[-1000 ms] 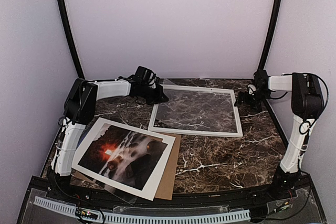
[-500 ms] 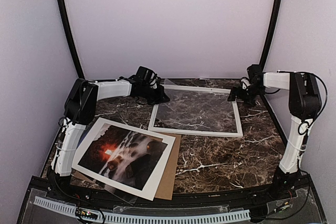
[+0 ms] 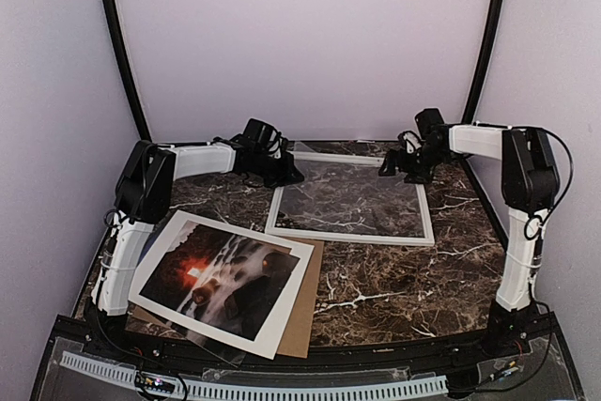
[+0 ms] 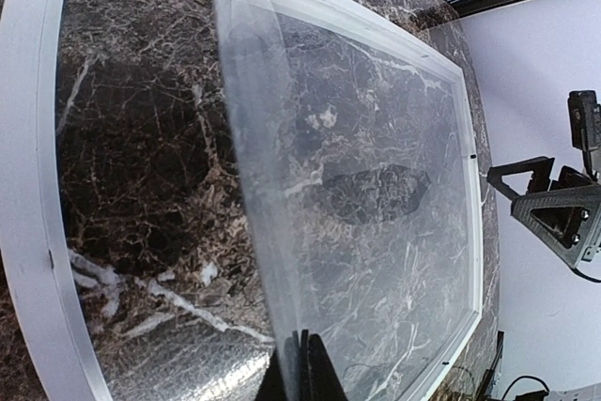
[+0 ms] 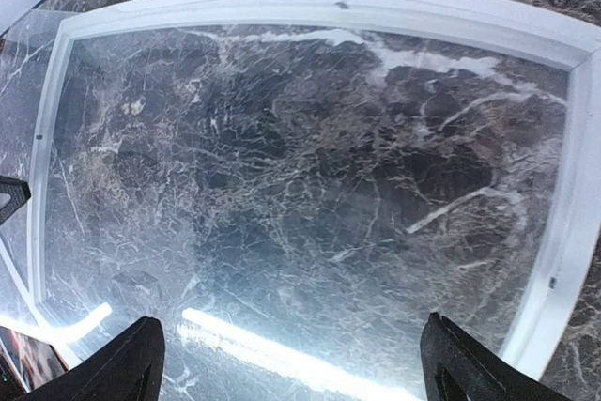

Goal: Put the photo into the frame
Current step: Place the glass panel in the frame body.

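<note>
The white frame (image 3: 424,228) lies flat at the table's middle back, marble showing through it. My left gripper (image 3: 287,175) is at its far left corner, shut on the edge of a clear sheet (image 4: 366,176) that is tilted up off the frame (image 4: 28,194); the shut fingertips (image 4: 315,375) pinch that edge. My right gripper (image 3: 392,166) hovers open over the frame's far right corner, with nothing between its wide-apart fingers (image 5: 131,363) and the frame (image 5: 568,223) below them. The photo (image 3: 225,274) lies front left under a white mat.
A white wide-bordered mat (image 3: 282,321) covers the photo, and both rest on a brown cardboard sheet (image 3: 302,312) near the front edge. A lavender back wall and black corner posts (image 3: 122,53) close in the table. Bare marble (image 3: 394,288) lies front right.
My right arm has swung left from the table's right side to above the frame's far right corner, staying open. The left gripper and the clear sheet have not moved.
</note>
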{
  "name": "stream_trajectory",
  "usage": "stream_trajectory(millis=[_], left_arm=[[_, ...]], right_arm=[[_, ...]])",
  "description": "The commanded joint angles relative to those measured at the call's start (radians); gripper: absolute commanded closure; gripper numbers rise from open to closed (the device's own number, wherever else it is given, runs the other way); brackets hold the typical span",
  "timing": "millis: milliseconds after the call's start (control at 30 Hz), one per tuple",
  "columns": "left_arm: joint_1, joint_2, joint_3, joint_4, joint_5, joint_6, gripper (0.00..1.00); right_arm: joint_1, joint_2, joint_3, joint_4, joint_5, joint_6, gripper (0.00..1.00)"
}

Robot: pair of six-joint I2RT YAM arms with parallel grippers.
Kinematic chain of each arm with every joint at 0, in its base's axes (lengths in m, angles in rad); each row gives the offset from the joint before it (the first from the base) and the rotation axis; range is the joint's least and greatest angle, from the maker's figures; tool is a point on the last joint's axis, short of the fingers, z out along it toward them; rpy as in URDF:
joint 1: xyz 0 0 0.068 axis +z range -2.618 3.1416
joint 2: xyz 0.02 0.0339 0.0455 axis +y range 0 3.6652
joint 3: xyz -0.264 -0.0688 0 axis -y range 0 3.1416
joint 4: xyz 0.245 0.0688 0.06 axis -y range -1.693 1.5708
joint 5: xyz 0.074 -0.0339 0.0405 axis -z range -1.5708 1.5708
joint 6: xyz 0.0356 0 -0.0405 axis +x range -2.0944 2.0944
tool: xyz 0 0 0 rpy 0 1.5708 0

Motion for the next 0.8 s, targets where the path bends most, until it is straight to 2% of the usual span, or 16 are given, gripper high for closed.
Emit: stream_trajectory(millis=[0, 433, 567, 767], left_arm=[[-0.015, 0.003, 0.0, 0.003, 0.03, 0.003, 1.0], [-0.017, 0.005, -0.006, -0.005, 0.023, 0.008, 1.0], [-0.017, 0.005, -0.005, -0.008, 0.023, 0.01, 0.97], [-0.017, 0.005, -0.003, -0.017, 0.023, 0.014, 0.87]], right_arm=[[0.022, 0.042, 0.03, 0.002, -0.043, 0.013, 0.04], [0.033, 0.096, 0.008, 0.009, -0.059, 0.016, 0.05], [0.033, 0.102, 0.006, 0.002, -0.053, 0.011, 0.05], [0.033, 0.103, 0.008, -0.011, -0.041, 0.003, 0.05]])
